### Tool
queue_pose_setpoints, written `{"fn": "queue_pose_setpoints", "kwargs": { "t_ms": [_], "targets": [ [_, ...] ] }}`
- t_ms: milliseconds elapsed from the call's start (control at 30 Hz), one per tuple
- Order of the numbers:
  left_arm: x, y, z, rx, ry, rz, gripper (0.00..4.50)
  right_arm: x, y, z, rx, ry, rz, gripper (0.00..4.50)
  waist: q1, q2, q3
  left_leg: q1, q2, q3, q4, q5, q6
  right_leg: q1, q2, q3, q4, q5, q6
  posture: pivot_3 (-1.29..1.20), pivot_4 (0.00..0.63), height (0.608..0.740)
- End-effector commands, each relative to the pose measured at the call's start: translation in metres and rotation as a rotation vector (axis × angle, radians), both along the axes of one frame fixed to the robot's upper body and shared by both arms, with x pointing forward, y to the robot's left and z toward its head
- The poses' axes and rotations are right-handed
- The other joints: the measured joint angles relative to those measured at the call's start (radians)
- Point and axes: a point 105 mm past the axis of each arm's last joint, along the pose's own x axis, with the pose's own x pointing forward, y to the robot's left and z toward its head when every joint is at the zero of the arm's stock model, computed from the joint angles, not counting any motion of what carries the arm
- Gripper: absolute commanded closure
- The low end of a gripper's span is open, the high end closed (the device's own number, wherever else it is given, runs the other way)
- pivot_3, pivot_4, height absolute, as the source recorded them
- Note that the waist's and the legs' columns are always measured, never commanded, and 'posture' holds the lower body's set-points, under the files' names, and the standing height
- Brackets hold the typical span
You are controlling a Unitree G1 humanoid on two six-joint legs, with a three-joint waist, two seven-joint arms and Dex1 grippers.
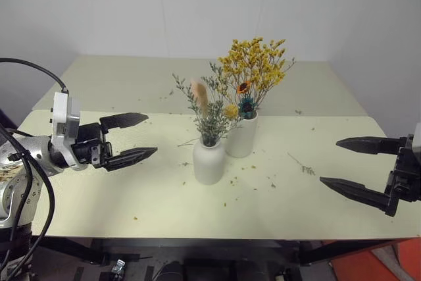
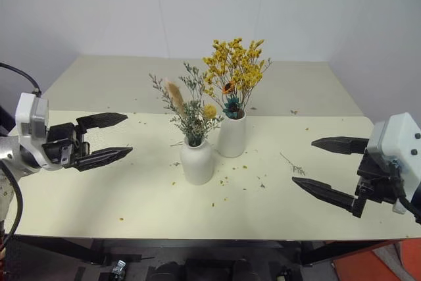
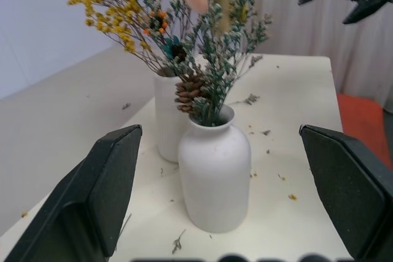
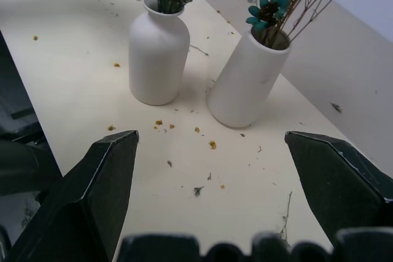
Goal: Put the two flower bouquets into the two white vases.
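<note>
**Bouquets in vases, both grippers empty**

Bouquets: two, both upright, stems vertical. Yellow bouquet (image 1: 253, 70) stands in the tall vase (image 1: 241, 135); grey-green bouquet (image 1: 209, 113) with tan plume stands in the short vase (image 1: 209, 161).

Vases: mid-table (image 1: 99, 182), just beside each other, short one nearer the robot and slightly left.

Left gripper (image 1: 128, 140): fingers spread wide, holding nothing, level, pointing toward the short vase, near it but apart.

Right gripper (image 1: 355, 166): fingers spread wide, holding nothing, well apart from the vases, out by the table's right edge.

Litter: crumbs and a loose sprig (image 1: 299, 164) on the table.

Judgement: task looks complete. Should any adjustment be wanted, the left gripper is nearer.
</note>
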Motion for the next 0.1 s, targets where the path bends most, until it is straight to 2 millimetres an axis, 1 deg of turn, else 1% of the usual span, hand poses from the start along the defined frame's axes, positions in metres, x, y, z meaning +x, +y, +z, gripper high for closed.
{"fn": "queue_pose_setpoints", "kwargs": {
  "t_ms": [33, 100],
  "targets": [
    [-0.0062, -0.0049, 0.0149, -0.006, -0.068, -0.030, 0.02, -0.0014, -0.0056, 0.0064, -0.013, -0.069, -0.037, 0.00, 0.000, 0.000, 0.000, 0.000, 0.000, 0.000, 0.000, 0.000, 0.000, 0.000, 0.000, 0.000, 0.000, 0.000, 0.000, 0.00, 0.150, 0.740],
    [-0.0047, -0.0062, 0.0135, -0.005, -0.060, -0.038, 0.02, -0.0036, -0.0078, 0.0054, -0.023, -0.070, -0.047, 0.00, 0.000, 0.000, 0.000, 0.000, 0.000, 0.000, 0.000, 0.000, 0.000, 0.000, 0.000, 0.000, 0.000, 0.000, 0.000, 0.00, 0.150, 0.740]
  ]
}}
